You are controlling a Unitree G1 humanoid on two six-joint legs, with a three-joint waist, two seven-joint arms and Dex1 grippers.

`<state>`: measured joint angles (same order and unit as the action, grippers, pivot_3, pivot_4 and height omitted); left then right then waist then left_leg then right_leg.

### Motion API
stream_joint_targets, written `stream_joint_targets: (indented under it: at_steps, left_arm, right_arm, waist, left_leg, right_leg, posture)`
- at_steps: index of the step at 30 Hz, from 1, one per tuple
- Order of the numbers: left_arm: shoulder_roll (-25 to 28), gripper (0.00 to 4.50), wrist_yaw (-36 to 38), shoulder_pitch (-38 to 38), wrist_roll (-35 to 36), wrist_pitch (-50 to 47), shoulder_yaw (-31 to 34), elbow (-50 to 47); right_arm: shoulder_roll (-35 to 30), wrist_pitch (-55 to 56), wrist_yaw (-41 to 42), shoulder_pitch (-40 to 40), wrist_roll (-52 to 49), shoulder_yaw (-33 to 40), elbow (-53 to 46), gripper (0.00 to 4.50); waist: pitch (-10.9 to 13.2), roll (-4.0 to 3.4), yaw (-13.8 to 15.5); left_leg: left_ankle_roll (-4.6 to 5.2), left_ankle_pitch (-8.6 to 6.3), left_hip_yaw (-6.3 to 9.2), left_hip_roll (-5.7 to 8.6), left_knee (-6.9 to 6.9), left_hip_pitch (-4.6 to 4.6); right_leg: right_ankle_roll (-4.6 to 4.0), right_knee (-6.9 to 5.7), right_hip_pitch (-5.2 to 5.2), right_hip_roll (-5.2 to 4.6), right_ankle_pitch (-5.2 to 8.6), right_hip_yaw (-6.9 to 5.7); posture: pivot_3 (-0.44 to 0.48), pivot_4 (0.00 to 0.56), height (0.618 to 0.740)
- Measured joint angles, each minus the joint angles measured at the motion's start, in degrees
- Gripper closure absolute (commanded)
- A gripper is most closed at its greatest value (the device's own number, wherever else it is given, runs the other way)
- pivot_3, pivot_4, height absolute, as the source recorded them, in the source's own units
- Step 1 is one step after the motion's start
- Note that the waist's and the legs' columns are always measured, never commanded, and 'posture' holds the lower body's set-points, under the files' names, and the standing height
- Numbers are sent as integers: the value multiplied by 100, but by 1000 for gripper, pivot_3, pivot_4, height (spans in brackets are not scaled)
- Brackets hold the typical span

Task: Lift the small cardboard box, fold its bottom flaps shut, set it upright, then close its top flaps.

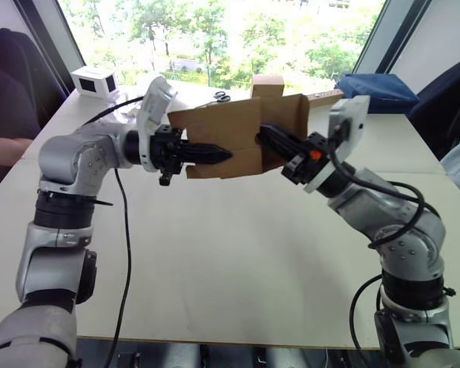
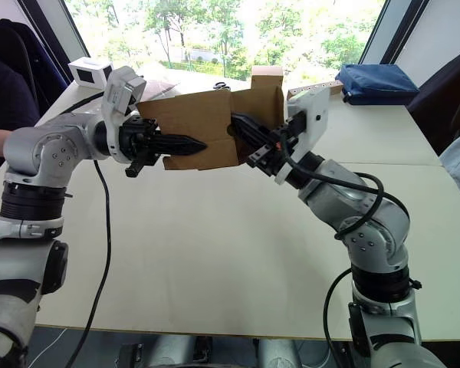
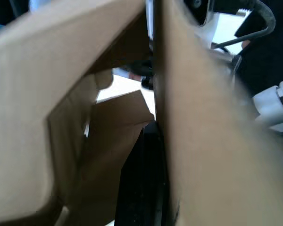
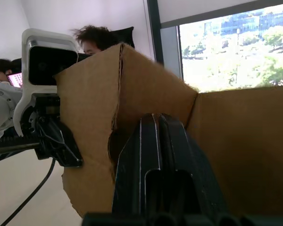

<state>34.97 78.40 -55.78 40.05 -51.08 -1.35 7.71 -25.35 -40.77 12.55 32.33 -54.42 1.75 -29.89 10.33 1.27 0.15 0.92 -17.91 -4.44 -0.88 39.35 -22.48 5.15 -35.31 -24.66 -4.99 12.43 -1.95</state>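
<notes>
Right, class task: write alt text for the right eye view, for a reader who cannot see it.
Two robot arms hold a small cardboard box in the air above a white table, the left gripper pinching the box's near wall between its black fingers and the right gripper reaching into it. A window with green trees lies behind, and a blue bag sits on the far table.

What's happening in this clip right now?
The robot holds the small cardboard box up off the white table between both arms. The left gripper grips the box's near wall between its fingers, and the right gripper reaches in from the other side. The flaps hang unfolded, so it isn't closed yet.
</notes>
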Motion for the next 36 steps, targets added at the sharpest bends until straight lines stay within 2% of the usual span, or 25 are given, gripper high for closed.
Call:
stream_joint_targets:
  at_steps: [6, 17, 20, 24, 27, 30, 36]
  left_arm:
    - [87, 4500, 101, 0, -12, 35, 0, 45]
    - [25, 4500, 77, 1, -233, 256, -48, 149]
    - [4, 4500, 10, 0, -338, 318, -48, 351]
    - [74, 4500, 27, -11, -406, 414, -30, 512]
    - [46, 4500, 57, -14, -439, 430, -28, 525]
    - [57, 4500, 134, -14, -440, 430, -27, 511]
    - [54, 4500, 172, -14, -435, 408, -28, 443]
  right_arm:
    - [3, 1, 167, -208, 195, -9, 0, 4400]
    - [52, -99, 181, -64, 170, 48, -25, 4400]
    - [-113, -223, 193, -117, 44, 211, -162, 4400]
    - [-1038, -758, 402, -1011, -924, 781, -885, 4400]
    - [-1270, -810, 357, -1255, -1251, 1076, -1046, 4400]
    - [-1440, -788, 299, -1661, -1255, 1404, -1008, 4400]
    - [-1389, -633, 246, -1759, -725, 1226, -821, 4400]
  waist:
    - [0, 0, 3]
    - [0, 0, 2]
    - [0, 0, 12]
    - [0, 1, 54]
    - [1, 2, 22]
    - [1, 2, 38]
    - [1, 2, 22]
  left_leg:
    - [0, 0, -1, 1, 0, 0]
    - [-1, 0, -1, 1, 0, 0]
    - [0, 0, 0, 1, 0, 0]
    - [9, -6, 1, 2, -2, -8]
    - [9, -6, -5, 3, -1, -4]
    - [3, -2, -1, 1, 0, -1]
    - [1, 0, 0, -1, 0, 2]
  right_leg:
    - [0, 1, 0, 0, 0, 0]
    - [0, -1, 0, -1, 0, 0]
    - [0, 0, 0, -1, 0, -1]
    - [1, 13, 1, -4, 0, -6]
    - [1, 10, 1, -5, 0, 0]
    - [0, 5, 1, -1, 1, -2]
    - [0, 2, 1, 5, 1, 0]
  posture:
    - [0, 150, 740]
    - [0, 150, 740]
    - [0, 150, 740]
    - [0, 150, 740]
    - [0, 150, 740]
    - [0, 150, 740]
    - [0, 150, 740]
